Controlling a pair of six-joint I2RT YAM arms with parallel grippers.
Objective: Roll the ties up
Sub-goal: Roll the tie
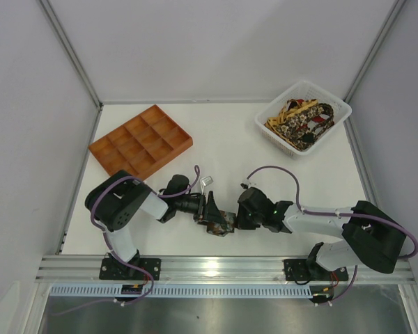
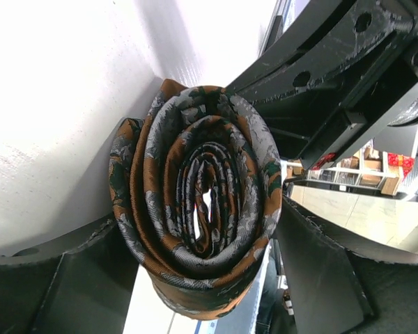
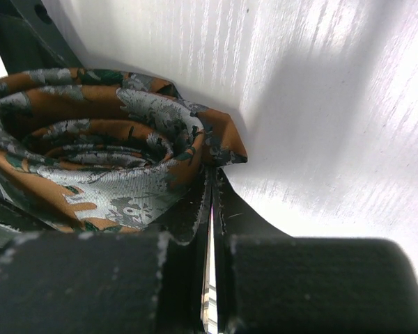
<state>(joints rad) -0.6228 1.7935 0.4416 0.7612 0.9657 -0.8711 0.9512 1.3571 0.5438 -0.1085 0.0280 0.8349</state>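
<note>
One tie point(image 1: 221, 223), patterned in rust-orange, grey and dark green, is wound into a tight roll near the table's front edge between the two arms. My left gripper point(image 1: 213, 209) is shut on the roll. In the left wrist view the roll point(image 2: 198, 202) fills the gap between the two fingers point(image 2: 320, 271), with its spiral end facing the camera. My right gripper point(image 1: 240, 217) meets the roll from the right. In the right wrist view its jaws point(image 3: 212, 174) are almost together, pinching the tie's outer pointed end point(image 3: 223, 142). More ties point(image 1: 303, 122) lie piled in the white basket.
The white basket point(image 1: 275, 111) stands at the back right. An orange compartment tray point(image 1: 173, 124) lies at the back left, just beyond the left arm. The white table point(image 1: 251, 153) is walled on three sides, and an aluminium rail runs along its front.
</note>
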